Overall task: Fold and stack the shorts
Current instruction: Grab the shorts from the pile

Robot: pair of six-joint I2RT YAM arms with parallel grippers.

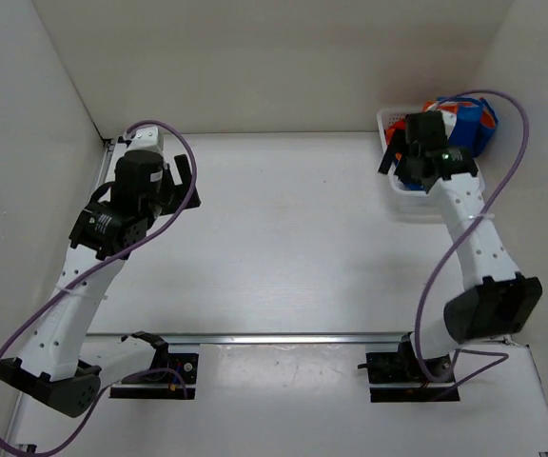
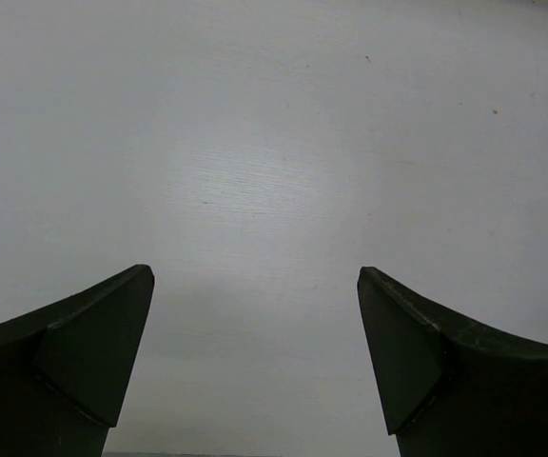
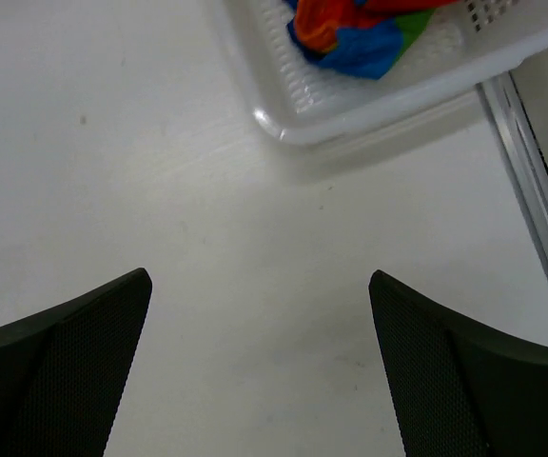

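The left pincer [image 2: 255, 286] is spread wide, its 2 fingers well apart above the white bench [image 2: 274, 143], gripping nothing. The right pincer [image 3: 260, 286] gapes just as wide and holds nothing, hanging over the bench near a corner of the white mesh basket [image 3: 283, 129]. The shorts [image 3: 350, 38] lie crumpled inside that basket, a bunched heap of red, orange, blue and green.
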